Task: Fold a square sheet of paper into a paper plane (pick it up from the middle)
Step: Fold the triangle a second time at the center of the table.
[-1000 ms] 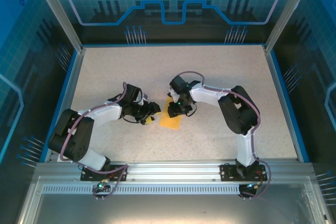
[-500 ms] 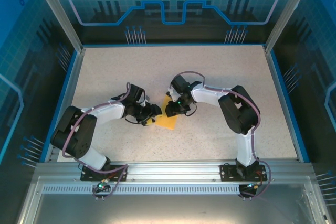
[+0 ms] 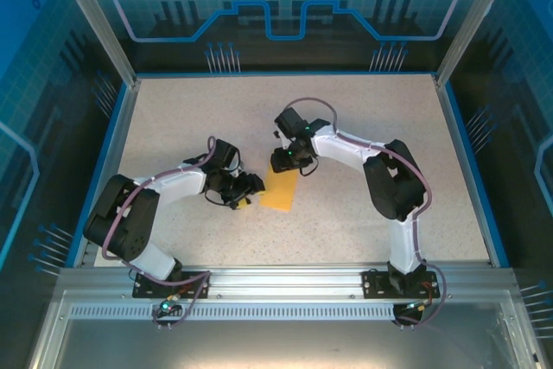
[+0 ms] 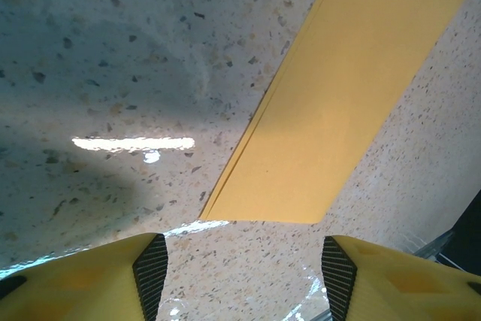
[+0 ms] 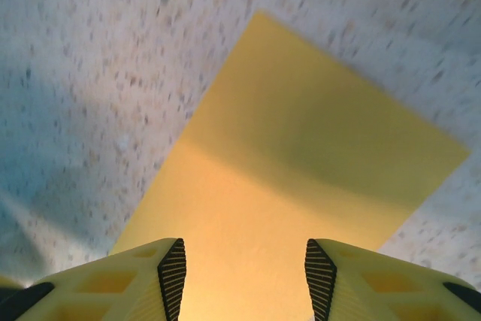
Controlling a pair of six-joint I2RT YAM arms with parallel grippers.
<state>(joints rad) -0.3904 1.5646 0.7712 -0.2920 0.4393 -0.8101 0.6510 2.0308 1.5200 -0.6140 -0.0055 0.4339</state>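
Observation:
The square sheet of paper (image 3: pixel 278 193) lies flat on the speckled table, folded double into a narrow orange-yellow rectangle, not a paper plane shape. My left gripper (image 3: pixel 250 187) stands open just off its lower left corner. In the left wrist view the paper (image 4: pixel 342 103) ends ahead of the left gripper (image 4: pixel 240 276), with bare table between the pads. My right gripper (image 3: pixel 284 162) is open at the paper's far end. The right wrist view shows the paper (image 5: pixel 301 163) under and ahead of the right gripper (image 5: pixel 242 276), with nothing pinched.
A blue-edged raised rim (image 3: pixel 117 140) borders the speckled table (image 3: pixel 371 110) on the left, the back and the right. The arm bases sit on the metal rail (image 3: pixel 285 281) at the near edge. Bare tabletop stretches behind and to the right of the paper.
My right gripper has drawn back toward the far end of the paper and opened wider. The left gripper has stayed close to the paper's corner. The paper has hardly moved.

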